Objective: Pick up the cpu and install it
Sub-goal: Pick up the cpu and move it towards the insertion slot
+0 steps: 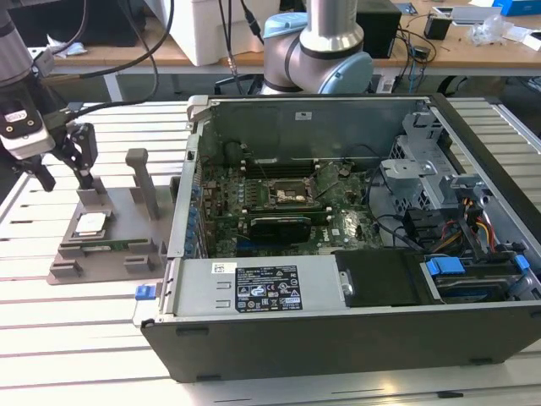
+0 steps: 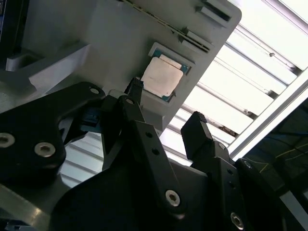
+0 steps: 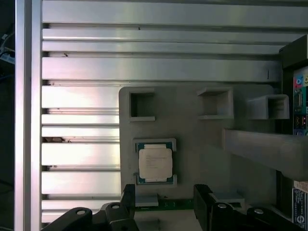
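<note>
Pincer point(image 3: 165, 195) spread, empty, over cpu point(image 3: 154, 162) seated in grey holder point(image 3: 197, 139). Risk: off-centre closing could tilt or drop it.

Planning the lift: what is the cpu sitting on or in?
The cpu lies in a shallow framed pocket of the grey holder. The pocket floor beneath it is covered.

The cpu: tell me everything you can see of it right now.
The small flat square cpu has a pale silvery metal top and a thin dark green rim. It lies flat, face up, seated in a shallow square pocket of the grey plastic fixture plate on the slatted metal table, beside the open computer case. Only the pocket touches it. The black gripper hovers above it, jaws open, clear of it.
</note>
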